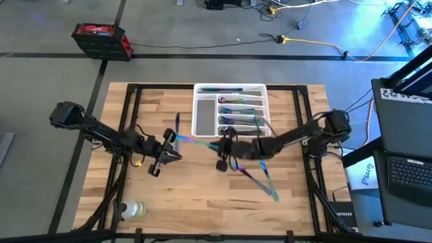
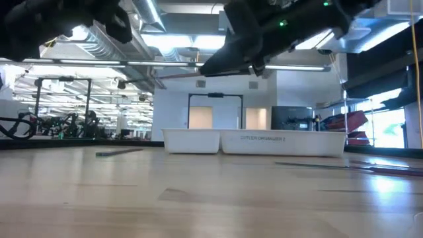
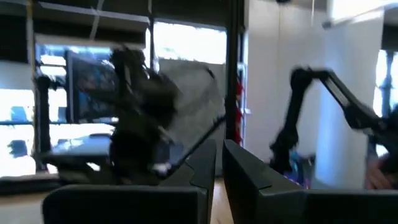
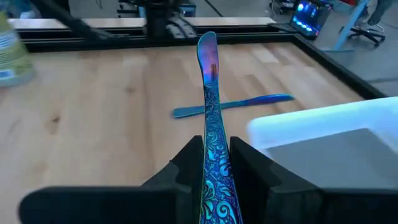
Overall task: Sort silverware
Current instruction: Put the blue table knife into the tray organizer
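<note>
My right gripper (image 1: 221, 145) hangs over the table's middle, just near of the white tray (image 1: 202, 118), shut on one iridescent piece of silverware (image 1: 197, 141) whose free end points toward the table's left. My left gripper (image 1: 169, 154) hovers left of it, shut and with nothing in it, fingers (image 3: 205, 168) tipped slightly upward. A blue piece (image 1: 177, 125) lies flat on the table beyond the left gripper. Two more pieces (image 1: 260, 179) lie on the wood to the near right of centre. The tray's compartments hold sorted pieces (image 1: 237, 111). My right gripper pinches the piece's patterned handle (image 4: 210, 152) between its two fingers. The piece runs along the fingers and sticks out forward past their tips, its smooth end (image 4: 208, 50) free. It is lifted clear of the table, slanting slightly downward.
A clear bottle (image 1: 133, 209) lies near the table's near left corner. Black frame rails (image 1: 131, 121) run along the table's sides. Bare wood lies between the two grippers and the near edge. A laptop (image 1: 408, 172) sits off the table to the right.
</note>
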You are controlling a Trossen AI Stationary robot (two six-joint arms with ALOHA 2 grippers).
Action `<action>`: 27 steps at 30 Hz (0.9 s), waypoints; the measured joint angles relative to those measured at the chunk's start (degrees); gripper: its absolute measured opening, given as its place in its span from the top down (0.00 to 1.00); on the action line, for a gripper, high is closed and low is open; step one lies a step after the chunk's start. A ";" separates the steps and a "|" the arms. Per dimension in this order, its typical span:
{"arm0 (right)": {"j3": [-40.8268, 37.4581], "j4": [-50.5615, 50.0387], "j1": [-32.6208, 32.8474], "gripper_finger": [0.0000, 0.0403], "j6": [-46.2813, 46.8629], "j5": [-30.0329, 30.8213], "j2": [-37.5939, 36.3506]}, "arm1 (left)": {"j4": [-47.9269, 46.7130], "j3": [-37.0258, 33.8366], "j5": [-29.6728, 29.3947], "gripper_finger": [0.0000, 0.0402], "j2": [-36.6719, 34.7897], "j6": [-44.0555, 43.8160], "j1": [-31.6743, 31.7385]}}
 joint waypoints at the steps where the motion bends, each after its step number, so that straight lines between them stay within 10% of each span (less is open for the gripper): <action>1: 0.00 -1.63 -1.55 0.88 -0.63 -1.90 -1.06 | -1.56 0.00 0.12 0.96 0.00 0.12 -0.04; 27: 2.30 -9.55 -63.45 0.89 -34.96 -61.65 -4.51 | -25.35 -0.02 -15.18 0.96 0.17 -0.36 14.73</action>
